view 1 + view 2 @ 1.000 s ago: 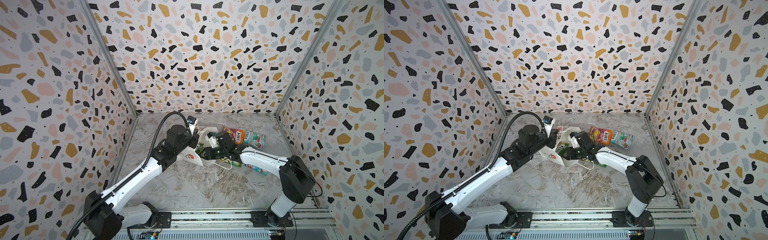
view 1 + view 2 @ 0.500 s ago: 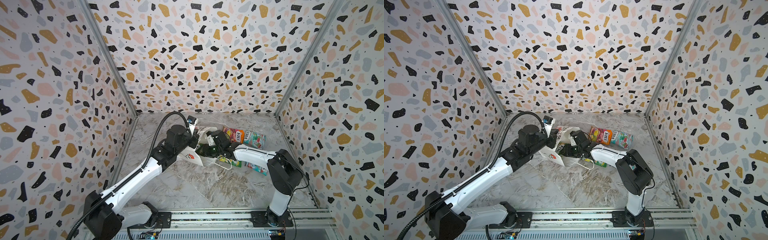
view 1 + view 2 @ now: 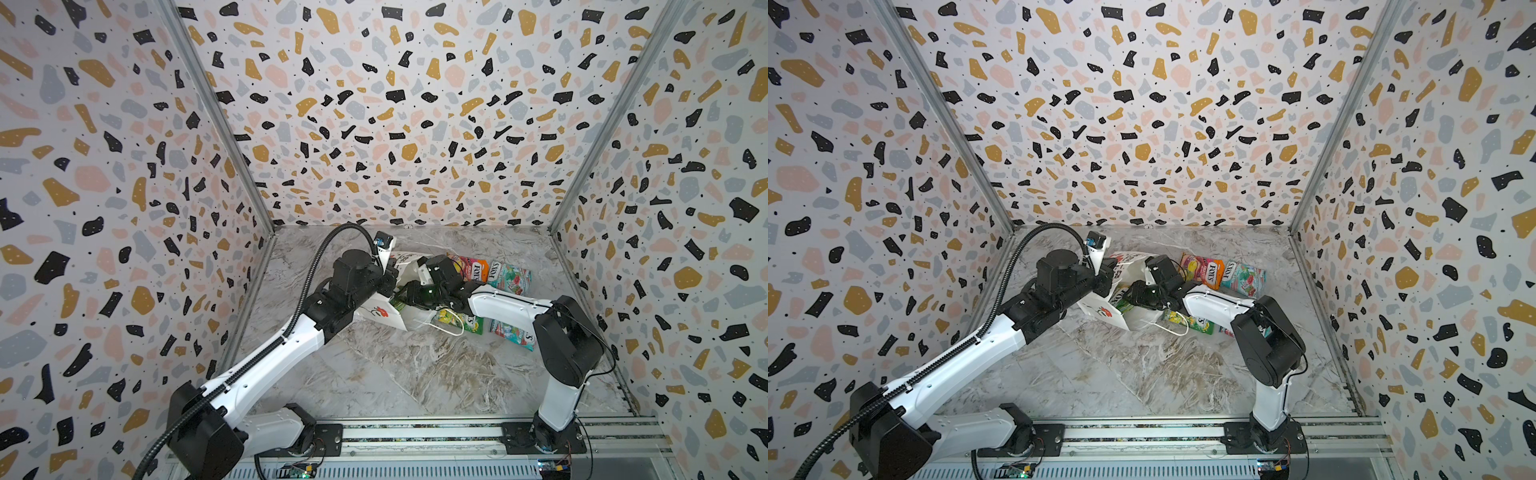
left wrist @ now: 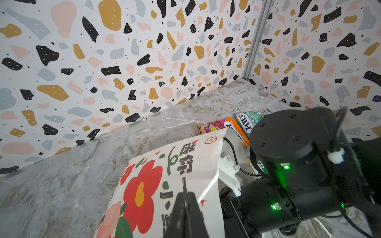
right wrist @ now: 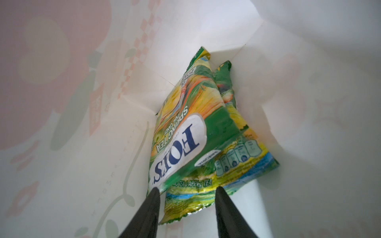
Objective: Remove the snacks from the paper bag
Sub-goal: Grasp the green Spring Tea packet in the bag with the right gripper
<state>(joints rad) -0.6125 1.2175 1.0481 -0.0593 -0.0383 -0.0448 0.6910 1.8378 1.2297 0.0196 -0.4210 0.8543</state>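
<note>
- The paper bag [image 3: 394, 323] lies tipped on its side at the middle-back of the table [image 3: 395, 382]. Its mouth is turned toward the right arm [image 3: 511, 307], and its long axis runs roughly left-right in both top views.
- The bag's inside is shown only by the right wrist view. Two green-yellow packets are stacked there, the front packet [image 5: 185, 131] over the rear packet [image 5: 243, 162].
- Their long axes run from the mouth down to the bag's bottom fold, and the "FOX'S" logo reads upside down. In a top view only a green sliver is seen at the mouth.
- The right gripper [image 5: 187, 190] is inside the bag with its jaws about half apart. The near ends of both packets lie between the black tapered fingers, and no pinch is seen. The fingertips are hidden in both top views.
- The left gripper [image 4: 185, 195] is clamped tight on the bag's upper wall near the rim. The grip itself is shown only by the left wrist view, along with the printed face: a red flower, green strokes and black characters.
- Four packets are seen outside the bag in a top view.
  - An orange-pink packet [image 3: 471, 266] and a teal packet [image 3: 509, 279] lie side by side behind the right arm.
  - A green-yellow packet [image 3: 467, 323] and a second teal packet [image 3: 513, 336] lie in front of it.
  - The second teal one is mostly covered by the arm in a top view [image 3: 1226, 331].
- A white cord handle [image 3: 462, 327] is looped over the green-yellow packet.
- Materials:
  - The bag is matte creased paper, and its print shows through faintly from inside.
  - The packets are glossy crinkled film with serrated ends.
  - The table is grey marble-look.
  - The walls [image 3: 395, 124] carry a terrazzo print.
</note>
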